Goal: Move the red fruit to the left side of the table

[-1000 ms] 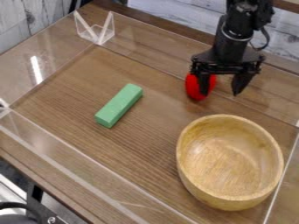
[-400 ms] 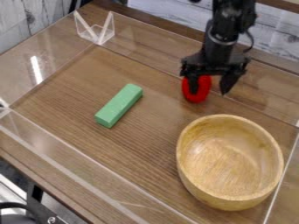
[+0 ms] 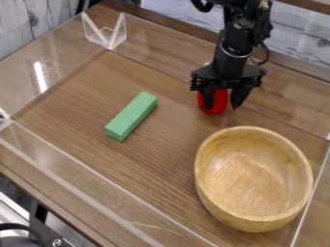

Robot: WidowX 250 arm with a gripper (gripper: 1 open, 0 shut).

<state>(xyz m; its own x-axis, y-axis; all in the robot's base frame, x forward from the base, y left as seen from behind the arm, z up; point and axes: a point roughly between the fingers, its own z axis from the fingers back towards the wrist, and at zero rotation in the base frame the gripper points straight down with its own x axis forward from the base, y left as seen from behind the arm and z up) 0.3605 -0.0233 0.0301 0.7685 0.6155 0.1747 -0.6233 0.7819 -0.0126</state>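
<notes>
A: Red fruit [image 3: 217, 100]?

B: Resting on the tabletop [image 3: 77, 96], toward the far right part, just beyond the rim of the wooden bowl [image 3: 254, 178]. Largely visible: bright red showing around the black fingers [image 3: 202, 94].

A: Gripper [image 3: 219, 95]?

B: Pointing straight down over the fruit. Jaws on either side of it, close against the red, one on the left and one on the right. Cannot tell whether clamped on it or merely flanking it; no clear gap visible, no clear contact either.

A: Lifted at all?

B: Impossible to say from this angle. Bottom of the red appears level with the fingertips, down at the wood.

A: Around it?

B: Black arm [image 3: 240, 29] rising above the gripper toward the top edge. Wooden bowl nearer the camera and to the right, upright, apart from the fruit. Green block [image 3: 131, 115] well to the left, lying flat and angled on the wood grain, apart from everything else. Clear acrylic walls [image 3: 52, 58] along the edges, with a folded clear piece standing at the far left corner. Pale brick-patterned wall [image 3: 168, 12] behind.
</notes>
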